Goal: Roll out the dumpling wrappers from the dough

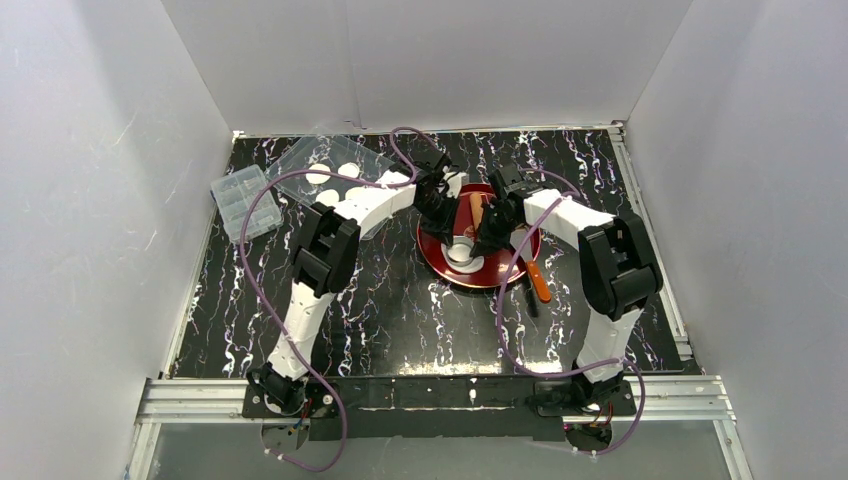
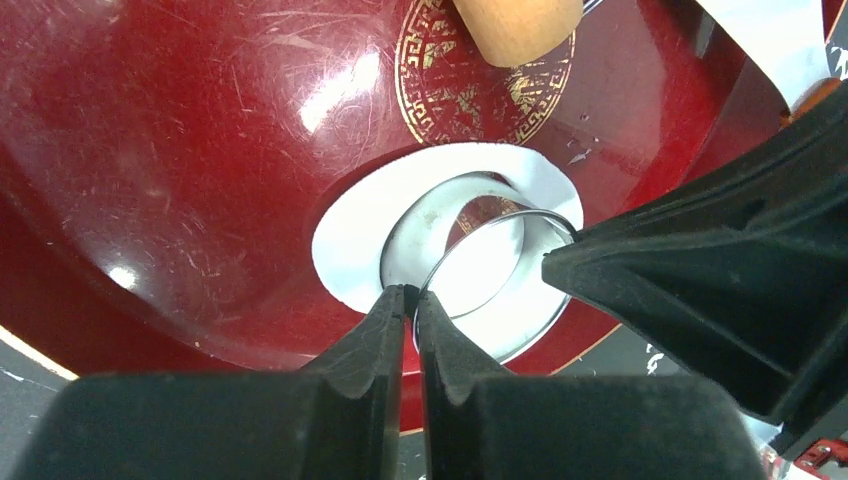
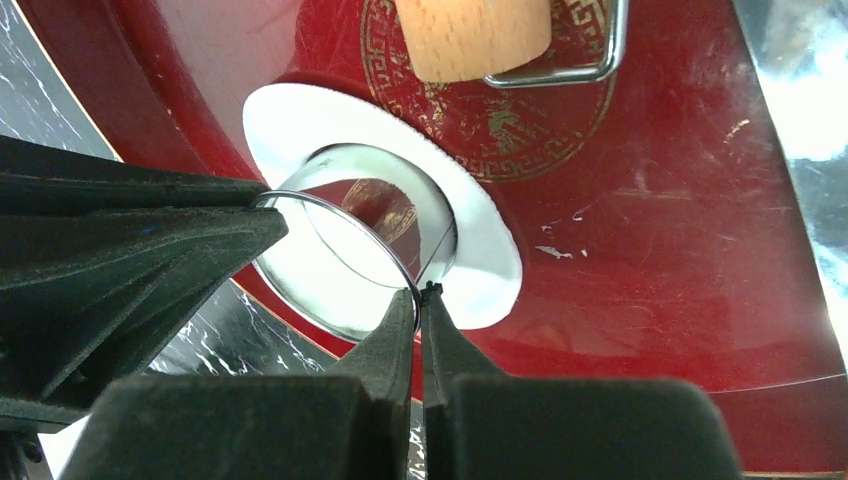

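Observation:
The dough (image 2: 345,250) is a flattened white patch on the red plate (image 1: 505,272); it also shows in the right wrist view (image 3: 485,255). A small metal ring (image 2: 480,262) stands on the dough, seen in the top view (image 1: 462,251) and the right wrist view (image 3: 345,215) too. My left gripper (image 2: 410,296) is shut on the ring's near wall. My right gripper (image 3: 421,297) is shut on the opposite wall. Both meet over the plate, left (image 1: 449,236) and right (image 1: 484,240). Several round wrappers (image 1: 347,171) lie in a clear tray (image 1: 300,160).
A wooden rolling pin (image 2: 515,28) with a wire handle (image 3: 560,75) lies on the plate's far side. An orange-handled tool (image 1: 538,281) rests at the plate's right edge. A small clear box (image 1: 243,202) stands at the back left.

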{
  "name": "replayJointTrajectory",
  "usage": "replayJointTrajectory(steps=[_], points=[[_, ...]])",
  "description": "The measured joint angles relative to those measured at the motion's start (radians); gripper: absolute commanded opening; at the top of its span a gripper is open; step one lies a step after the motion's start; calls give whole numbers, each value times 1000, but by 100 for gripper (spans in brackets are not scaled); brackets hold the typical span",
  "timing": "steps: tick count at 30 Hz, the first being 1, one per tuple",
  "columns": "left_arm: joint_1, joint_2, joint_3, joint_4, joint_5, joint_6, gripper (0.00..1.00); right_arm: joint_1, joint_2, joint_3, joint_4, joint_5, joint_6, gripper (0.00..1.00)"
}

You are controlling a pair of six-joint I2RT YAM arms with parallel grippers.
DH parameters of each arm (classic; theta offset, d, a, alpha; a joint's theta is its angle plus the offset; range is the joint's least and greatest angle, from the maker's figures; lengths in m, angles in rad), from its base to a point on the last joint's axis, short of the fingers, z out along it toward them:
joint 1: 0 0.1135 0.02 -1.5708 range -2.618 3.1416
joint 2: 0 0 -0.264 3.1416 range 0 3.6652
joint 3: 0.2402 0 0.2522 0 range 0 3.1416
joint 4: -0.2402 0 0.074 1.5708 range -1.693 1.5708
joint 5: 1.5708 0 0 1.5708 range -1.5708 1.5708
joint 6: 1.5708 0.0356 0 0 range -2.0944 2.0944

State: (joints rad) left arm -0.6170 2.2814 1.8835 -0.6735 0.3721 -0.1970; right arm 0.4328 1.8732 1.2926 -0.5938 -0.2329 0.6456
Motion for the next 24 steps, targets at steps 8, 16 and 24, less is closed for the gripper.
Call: replayJointTrajectory(steps=[8, 16, 24], points=[[6, -18, -29, -17, 11, 29, 0, -8, 70, 105, -77, 7, 1, 1], [24, -100, -183, 106, 29, 13, 0, -12, 135, 182, -155, -69, -50, 1], [-3, 27, 46, -89, 55, 56, 0, -6, -106, -160, 118, -36, 69, 1]])
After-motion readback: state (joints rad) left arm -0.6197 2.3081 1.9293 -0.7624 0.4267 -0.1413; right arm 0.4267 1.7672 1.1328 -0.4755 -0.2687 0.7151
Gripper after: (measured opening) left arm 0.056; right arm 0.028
